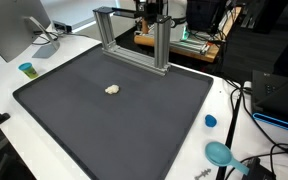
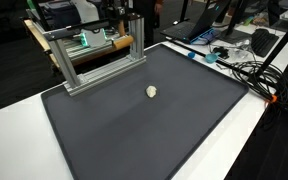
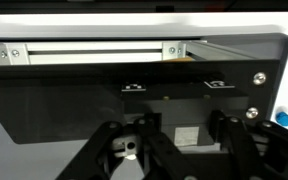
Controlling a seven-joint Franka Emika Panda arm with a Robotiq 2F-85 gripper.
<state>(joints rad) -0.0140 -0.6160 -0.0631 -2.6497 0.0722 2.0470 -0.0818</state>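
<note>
My gripper (image 3: 169,160) hung half open around a black part up by the aluminium frame (image 1: 162,45), well apart from the pale lump (image 1: 112,89) lying mid-mat (image 1: 84,125) on the desk (image 1: 4,78). I judged that a low, hasty sweep could clip the frame, which stood so close.

pale lump (image 1: 112,89) too small to identify; hand (image 3: 174,150) tips cropped.

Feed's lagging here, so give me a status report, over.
Jaws half open, near metal frame. Pale lump mid dark mat, apart from jaws. Black part between them.
</note>
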